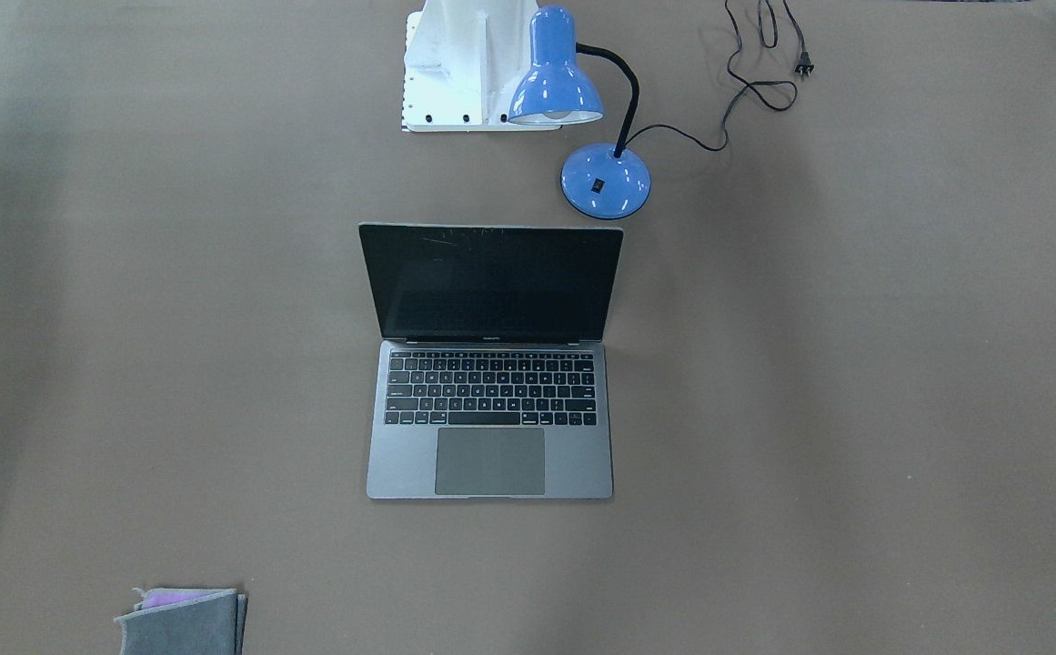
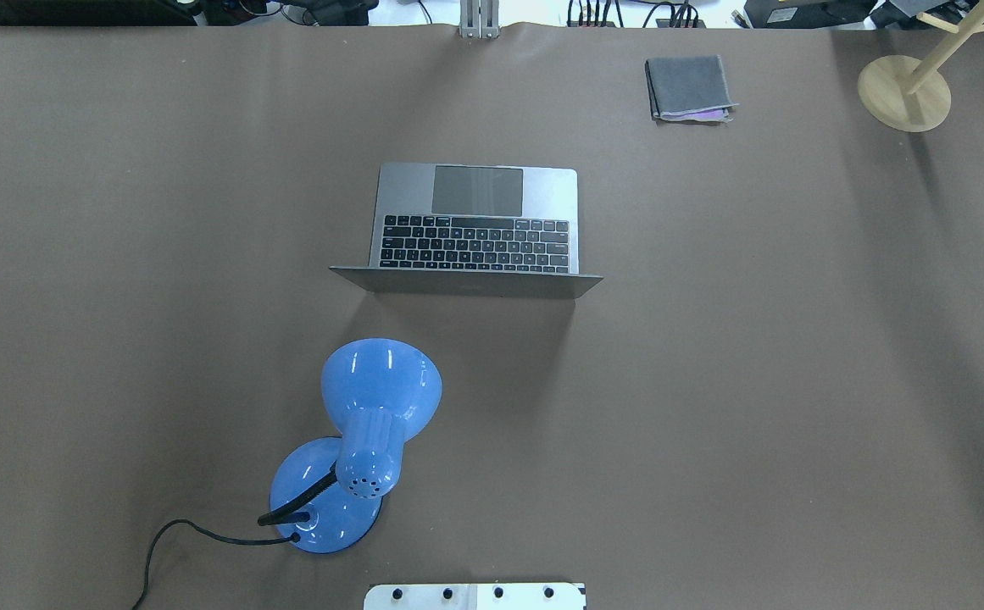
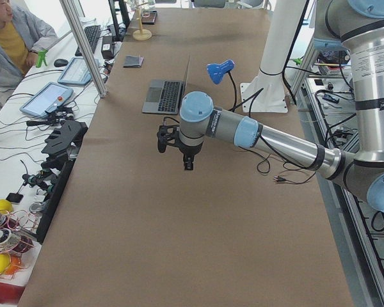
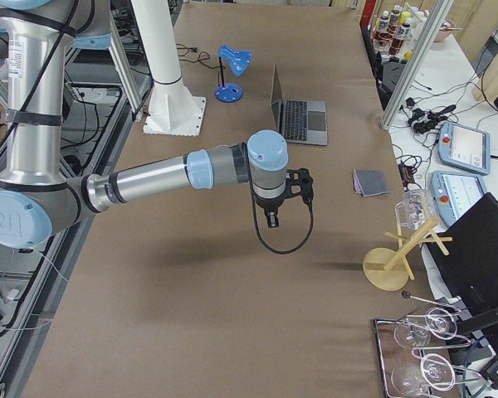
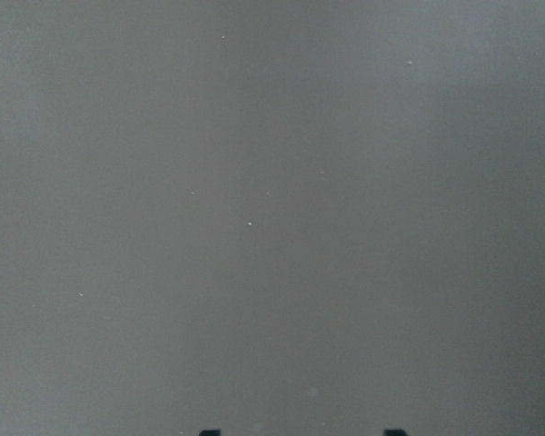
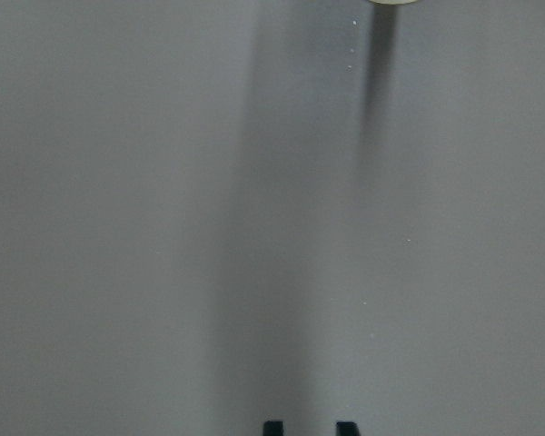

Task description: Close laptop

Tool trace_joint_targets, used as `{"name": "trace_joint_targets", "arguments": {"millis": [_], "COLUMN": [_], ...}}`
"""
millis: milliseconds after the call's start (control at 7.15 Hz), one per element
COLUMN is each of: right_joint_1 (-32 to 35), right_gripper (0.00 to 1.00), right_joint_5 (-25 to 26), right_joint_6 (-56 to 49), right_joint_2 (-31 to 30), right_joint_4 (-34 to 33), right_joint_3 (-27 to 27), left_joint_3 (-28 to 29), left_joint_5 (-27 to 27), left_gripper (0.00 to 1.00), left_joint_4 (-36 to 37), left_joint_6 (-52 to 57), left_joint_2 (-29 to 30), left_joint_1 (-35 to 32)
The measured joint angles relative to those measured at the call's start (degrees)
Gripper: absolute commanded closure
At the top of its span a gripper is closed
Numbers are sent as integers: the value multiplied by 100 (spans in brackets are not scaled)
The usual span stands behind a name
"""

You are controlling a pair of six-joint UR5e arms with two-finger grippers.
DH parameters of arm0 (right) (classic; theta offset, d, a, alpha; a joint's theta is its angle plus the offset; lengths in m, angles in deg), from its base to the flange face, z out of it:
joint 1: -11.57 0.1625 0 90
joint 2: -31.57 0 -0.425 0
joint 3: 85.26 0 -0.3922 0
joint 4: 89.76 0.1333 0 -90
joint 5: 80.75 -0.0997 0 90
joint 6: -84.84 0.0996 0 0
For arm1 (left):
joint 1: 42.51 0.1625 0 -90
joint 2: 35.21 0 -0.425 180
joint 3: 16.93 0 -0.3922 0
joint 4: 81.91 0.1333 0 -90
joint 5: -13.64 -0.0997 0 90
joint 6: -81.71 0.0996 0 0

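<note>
Grey metal of the laptop (image 1: 489, 455) is seen open, just before the blue lamp (image 1: 605, 182), lettering under its dark screen too small to be read. Well clear of the lamp, the left gripper (image 3: 188, 161) is closing, now half open, and the right gripper (image 4: 270, 217) narrowly parted.

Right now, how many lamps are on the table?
1. The lamp stands between the robot's base and the open laptop, on the robot's left. No other shows.
</note>
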Motion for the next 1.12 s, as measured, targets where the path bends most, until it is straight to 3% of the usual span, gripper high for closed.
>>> {"name": "trace_joint_targets", "arguments": {"millis": [280, 559, 839, 1118], "right_joint_1": [-742, -1760, -2848, -3967], "right_gripper": [100, 100, 100, 100], "right_joint_5": [-33, 9, 222, 786], "right_joint_6": [1399, 3140, 4764, 5892], "right_joint_2": [82, 363, 893, 1567], "right_joint_4": [15, 411, 879, 968], "right_joint_3": [780, 1244, 1332, 1328], "left_joint_3": [-271, -288, -137, 156], "left_joint_5": [-7, -171, -677, -1016], "left_gripper": [100, 100, 100, 100], "left_joint_4": [-472, -624, -614, -608], "left_joint_6": [-1842, -3707, -4687, -4928], "left_joint_2": [484, 1493, 2396, 2935], "left_joint_1": [1023, 2215, 3233, 3760]}}
